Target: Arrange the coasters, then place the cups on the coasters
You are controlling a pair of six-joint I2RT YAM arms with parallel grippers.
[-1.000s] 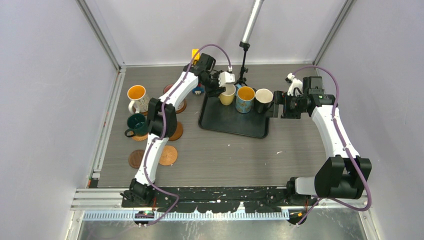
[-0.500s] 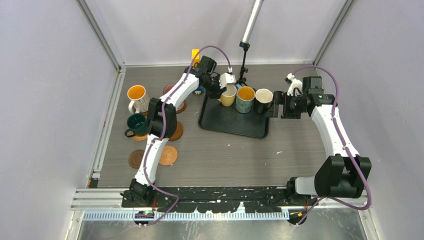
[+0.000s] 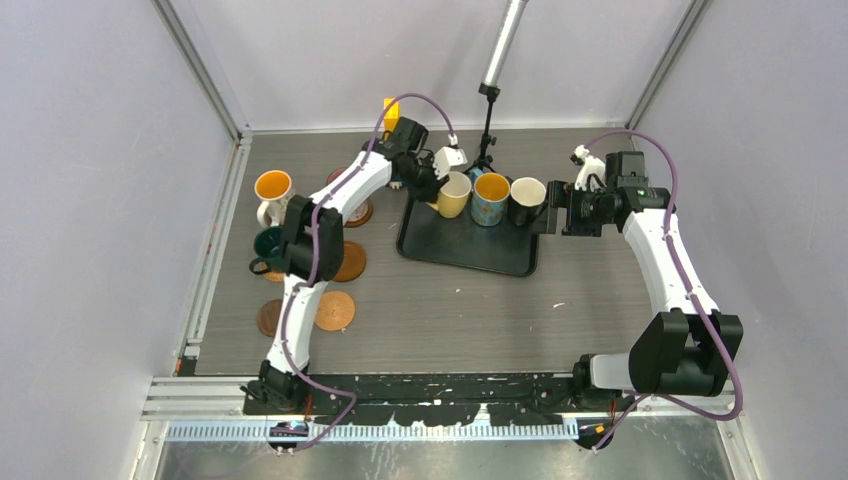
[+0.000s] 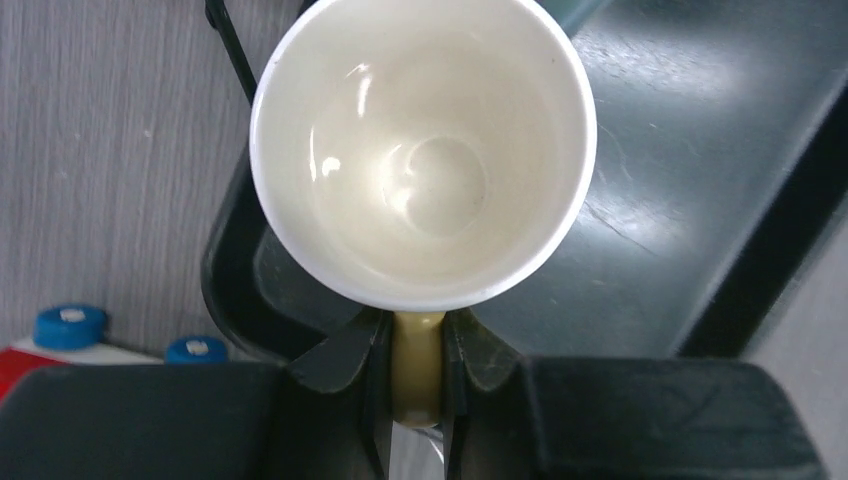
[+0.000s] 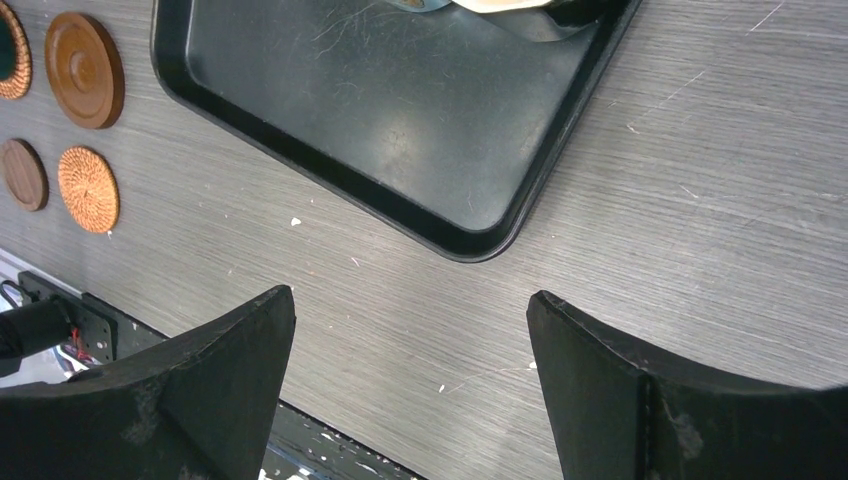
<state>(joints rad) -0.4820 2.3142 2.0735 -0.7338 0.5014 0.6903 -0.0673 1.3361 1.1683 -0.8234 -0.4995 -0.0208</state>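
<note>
**Cream-yellow mug clamped by its handle at far left of tray**

Nearest on the left of the table (image 3: 450,320) lie a dark brown coaster (image 3: 268,318) and, just right of it, a woven coaster (image 3: 336,310), both flat and bare. Beyond them a glossy brown coaster (image 3: 351,262) is partly covered by the left arm. Left of that, a dark teal mug (image 3: 265,246) sits on a second woven coaster (image 5: 20,70). Farther on, a white patterned mug (image 3: 273,194) with an orange interior stands on the table.

The black tray (image 3: 470,248) lies mid-table. Three mugs form a row along its far edge. The cream-yellow mug (image 4: 420,150) is leftmost, at the tray's far-left corner. Its axis is close to upright, mouth up and facing the wrist camera. Its handle (image 4: 417,355) points left, toward the left arm. The glaze is glossy and pale, the inside empty. Whether its base rests on the tray cannot be told.

The left gripper (image 4: 417,368) is clamped on that handle, one finger on each side. A blue mug (image 3: 491,197) with an orange interior stands just right of the held mug.

The right gripper (image 3: 552,214) hangs at the tray's right edge, fingers wide apart, holding nothing.

Toy bricks (image 3: 391,108) stand at the far edge.
</note>
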